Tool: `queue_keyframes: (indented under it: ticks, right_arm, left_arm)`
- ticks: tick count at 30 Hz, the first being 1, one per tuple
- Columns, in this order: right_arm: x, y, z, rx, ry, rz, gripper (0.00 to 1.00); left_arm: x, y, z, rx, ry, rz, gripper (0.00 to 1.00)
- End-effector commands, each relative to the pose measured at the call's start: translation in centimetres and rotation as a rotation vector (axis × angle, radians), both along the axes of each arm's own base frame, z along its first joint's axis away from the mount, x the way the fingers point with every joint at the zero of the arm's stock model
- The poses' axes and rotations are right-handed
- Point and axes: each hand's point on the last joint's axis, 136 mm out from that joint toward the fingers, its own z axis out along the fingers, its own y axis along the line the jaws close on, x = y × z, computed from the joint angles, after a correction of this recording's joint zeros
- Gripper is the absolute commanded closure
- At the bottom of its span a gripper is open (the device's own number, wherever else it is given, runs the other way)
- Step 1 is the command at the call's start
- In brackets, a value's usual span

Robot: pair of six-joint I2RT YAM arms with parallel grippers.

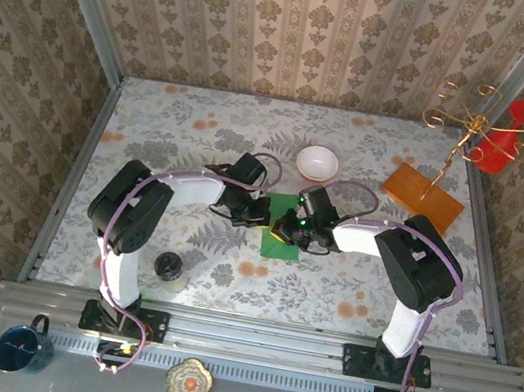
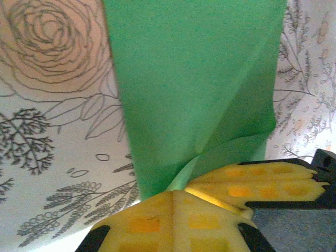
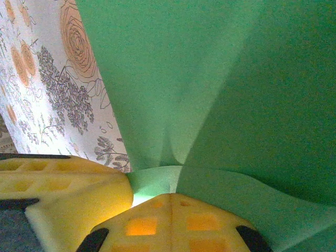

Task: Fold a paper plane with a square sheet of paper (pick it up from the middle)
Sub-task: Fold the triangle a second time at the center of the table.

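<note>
1. My left gripper (image 2: 173,197): fingers pressed together, clamped on a pinch of green paper raised at their tips.

2. My right gripper (image 3: 172,198): likewise closed, clamped on the same paper. The two sets of yellow pads sit tip to tip, just beside each other.

3. The square sheet of paper (image 1: 279,247): bright green, lying on the table on the near side of the white bowl (image 1: 318,162) and a little to its left. It is puckered into soft ridges that run out from the pinch. My right grip is near its middle, my left at its left edge; its edges rest on the flowered cloth.

4. Progress, my judgement: the middle pick-up is in hand and the lift is not yet made. I see no sharp crease, nose or wing, only buckling from the pinch. Nearly all the folding is left.

5. Wooden board (image 1: 422,196): orange-brown, right of the bowl, apart from it.

6. Gold wire stand (image 1: 467,126) and a red object (image 1: 506,138): beyond the board, far right of the bowl.

7. Dark round jar (image 1: 169,266): well nearer than the bowl and to its left, by my left arm.

8. Obstacles, my judgement: the bowl is the closest thing to the sheet's far edge. My own two wrists crowd each other over the paper.
</note>
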Motion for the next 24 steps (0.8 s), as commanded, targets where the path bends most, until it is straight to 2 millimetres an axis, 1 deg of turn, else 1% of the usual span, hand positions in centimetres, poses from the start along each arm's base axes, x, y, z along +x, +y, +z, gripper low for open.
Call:
queue_keyframes:
  ticks: [1, 4, 7, 8, 10, 12, 13, 18, 22, 24]
  right_arm:
    - [-2.3, -2.0, -4.1, -0.108, 0.12, -0.02, 0.97]
    - [-2.0, -1.3, -3.0, -0.067, 0.104, -0.009, 0.96]
    - [-1.4, -0.7, -0.9, -0.02, 0.066, 0.005, 0.96]
    - [-1.1, -0.5, 0.2, -0.004, 0.04, 0.01, 0.96]
    - [-0.5, -0.7, 1.9, 0.012, -0.009, 0.013, 0.95]
    - [0.1, -1.2, 3.1, 0.007, -0.06, 0.021, 0.94]
    - [0.2, -1.4, 3.1, -0.004, -0.066, 0.026, 0.94]
    - [0.2, -2.2, 1.3, -0.036, -0.027, 0.038, 0.95]
    - [0.2, -2.6, 0.2, -0.057, -0.006, 0.039, 0.95]
    - [0.2, -3.1, -0.4, -0.088, 0.006, 0.032, 0.95]
  left_arm:
    - [-0.3, 0.6, -1.0, 0.057, 0.024, -0.011, 1.0]
    - [-0.4, 1.2, -1.7, 0.091, 0.034, -0.006, 1.0]
    - [-0.6, 1.8, -2.2, 0.126, 0.039, -0.001, 1.0]
    - [-0.7, 2.0, -2.4, 0.136, 0.042, 0.003, 1.0]
    - [-0.8, 2.2, -2.7, 0.144, 0.049, 0.002, 1.0]
    - [-0.9, 2.1, -2.9, 0.142, 0.055, 0.0, 1.0]
    - [-0.9, 2.1, -3.0, 0.141, 0.059, -0.001, 1.0]
    - [-0.9, 1.9, -3.0, 0.134, 0.061, -0.003, 1.0]
    - [-0.8, 1.9, -2.9, 0.132, 0.064, -0.003, 1.0]
    - [-0.9, 1.9, -2.9, 0.132, 0.065, -0.003, 1.0]
